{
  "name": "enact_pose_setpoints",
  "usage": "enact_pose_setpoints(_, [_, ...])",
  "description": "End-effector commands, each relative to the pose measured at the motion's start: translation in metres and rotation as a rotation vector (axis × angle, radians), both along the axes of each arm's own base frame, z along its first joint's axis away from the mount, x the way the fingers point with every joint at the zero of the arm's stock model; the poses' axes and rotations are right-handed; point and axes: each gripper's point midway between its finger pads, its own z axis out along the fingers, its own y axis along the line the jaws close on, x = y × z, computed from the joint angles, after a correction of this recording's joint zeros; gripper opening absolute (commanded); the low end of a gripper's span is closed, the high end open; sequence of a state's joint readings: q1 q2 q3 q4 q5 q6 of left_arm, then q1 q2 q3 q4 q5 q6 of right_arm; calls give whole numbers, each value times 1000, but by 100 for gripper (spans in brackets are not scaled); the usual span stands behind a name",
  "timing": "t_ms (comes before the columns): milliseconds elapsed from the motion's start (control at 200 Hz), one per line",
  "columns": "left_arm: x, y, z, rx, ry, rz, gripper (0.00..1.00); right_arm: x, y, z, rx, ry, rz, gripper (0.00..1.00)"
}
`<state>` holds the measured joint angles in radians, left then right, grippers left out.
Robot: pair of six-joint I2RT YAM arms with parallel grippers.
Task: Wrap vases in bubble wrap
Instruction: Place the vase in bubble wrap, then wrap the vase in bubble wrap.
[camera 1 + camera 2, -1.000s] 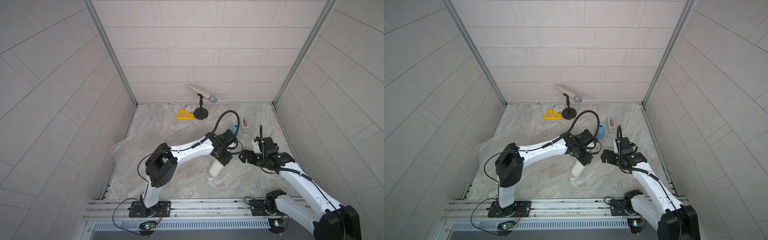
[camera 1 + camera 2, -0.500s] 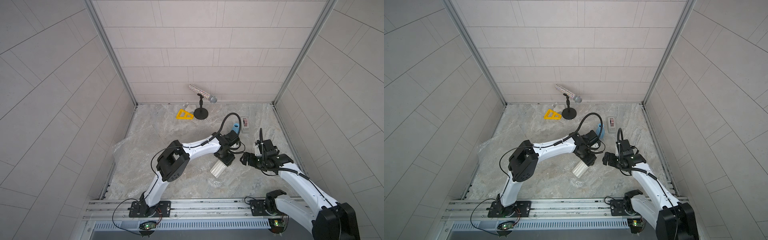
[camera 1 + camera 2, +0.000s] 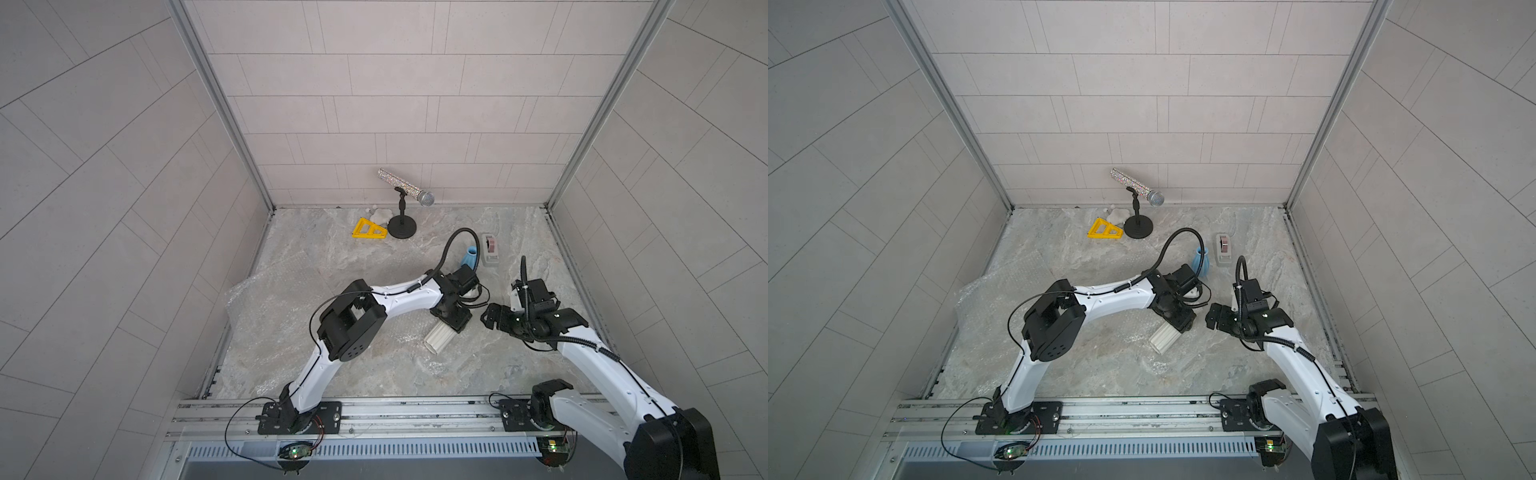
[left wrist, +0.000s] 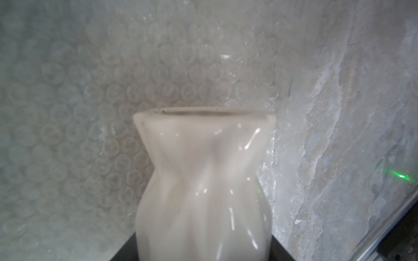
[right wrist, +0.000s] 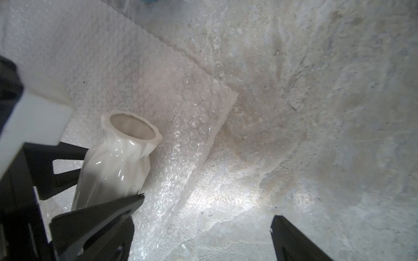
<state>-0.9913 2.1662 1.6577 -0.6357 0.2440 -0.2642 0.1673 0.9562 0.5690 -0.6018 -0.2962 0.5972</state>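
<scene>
Though the bubble wrap (image 3: 266, 299) blurs at left, the white vase (image 3: 438, 337) lies on it mid-frame, straddled by the left hand (image 3: 452, 323), clamped or loose I cannot tell; the right hand (image 3: 489, 320) gapes empty. The left elbow (image 3: 349, 320) has swung rightward.

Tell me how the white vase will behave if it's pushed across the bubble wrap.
The white vase looks glossy and glazed, so it is probably slippery, and breakable if knocked. Its rounded body is tipped low over the bubble wrap, so it may roll sideways, though the ribs could slow that.
</scene>
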Motion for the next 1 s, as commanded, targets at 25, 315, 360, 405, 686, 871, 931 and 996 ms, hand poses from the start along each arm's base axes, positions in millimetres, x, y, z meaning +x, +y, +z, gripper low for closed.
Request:
enact_pose_setpoints(25, [3, -5, 17, -62, -39, 16, 75, -4, 1, -1, 19, 14, -27, 94])
enact_pose_setpoints(315, [-8, 15, 41, -121, -53, 53, 82, -17, 27, -20, 73, 52, -69, 78])
enact_pose_setpoints(360, [-13, 19, 44, -142, -47, 63, 82, -17, 31, -24, 84, 55, -87, 75])
enact_pose_setpoints(405, [-18, 20, 47, -166, -37, 65, 82, -17, 37, -29, 108, 56, -97, 73])
enact_pose_setpoints(686, [-29, 34, 39, -199, -15, 96, 81, -15, 60, -50, 177, 132, -144, 53])
enact_pose_setpoints(871, [-26, 36, 31, -182, -12, 116, 76, -15, 68, -67, 212, 177, -170, 38])
enact_pose_setpoints(931, [-25, 36, 31, -183, -12, 122, 74, -12, 68, -66, 214, 163, -175, 31])
enact_pose_setpoints(996, [-26, 37, 31, -189, -10, 128, 71, -10, 67, -64, 215, 148, -178, 22])
